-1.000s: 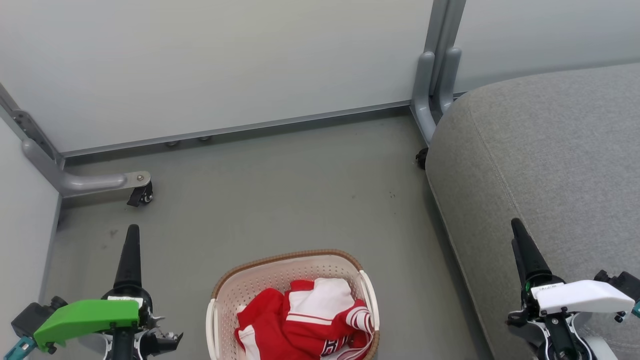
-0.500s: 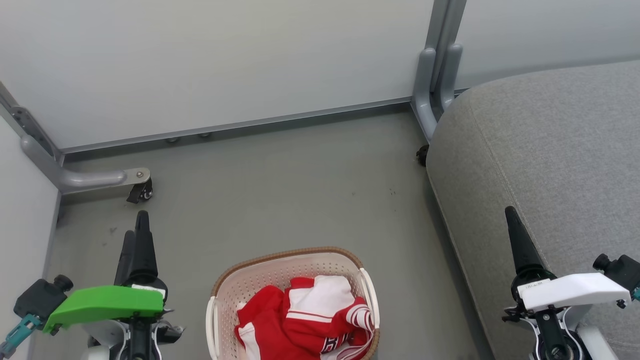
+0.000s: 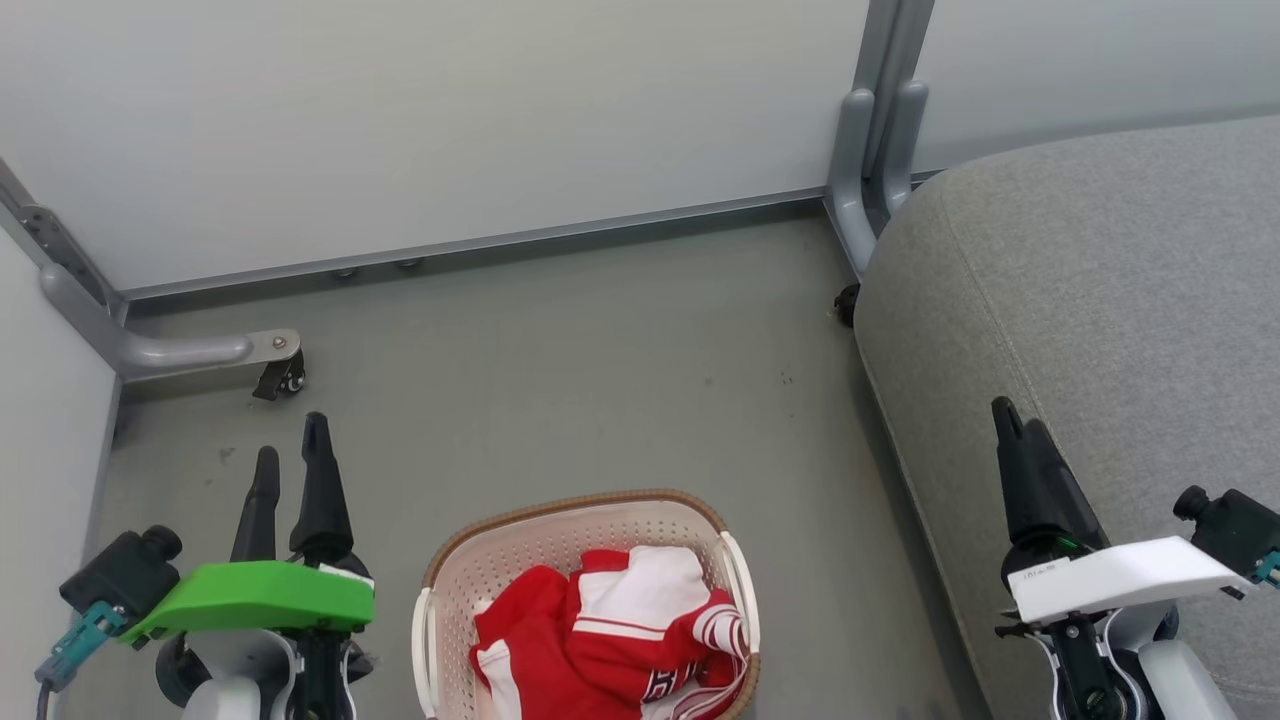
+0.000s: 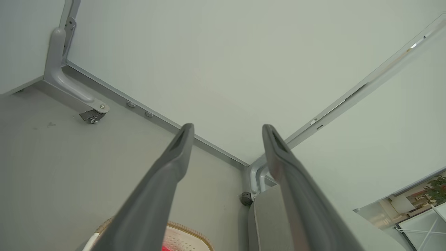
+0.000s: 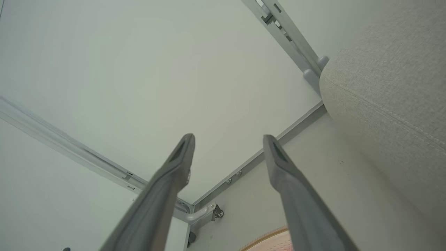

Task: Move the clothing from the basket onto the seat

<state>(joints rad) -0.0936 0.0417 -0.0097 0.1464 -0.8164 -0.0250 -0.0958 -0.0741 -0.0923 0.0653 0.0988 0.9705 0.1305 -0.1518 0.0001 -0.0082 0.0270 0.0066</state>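
Red clothing [image 3: 600, 645] with white panels and striped trim lies bunched in the cream basket [image 3: 480, 570], which stands on the floor at the bottom centre. A strip of the basket's brown rim [image 4: 188, 233] shows low in the left wrist view. The big grey seat [image 3: 1100, 320] takes up the right side. My left gripper [image 3: 292, 440] is open, left of the basket and above the floor, holding nothing. My right gripper [image 3: 1015, 418] hangs over the seat's front edge, right of the basket; its fingers [image 5: 181, 153] stand apart and empty in the right wrist view.
Pale partition panels [image 3: 430, 120] close off the back and left. A grey foot with a caster [image 3: 285, 375] sticks out at the left. A grey post [image 3: 875, 130] stands by the seat's corner. Bare grey floor [image 3: 600, 380] lies beyond the basket.
The left gripper has turned so both fingers show apart and has shifted right toward the basket. The right gripper has crept up and slightly left. The basket and clothing have stayed put.
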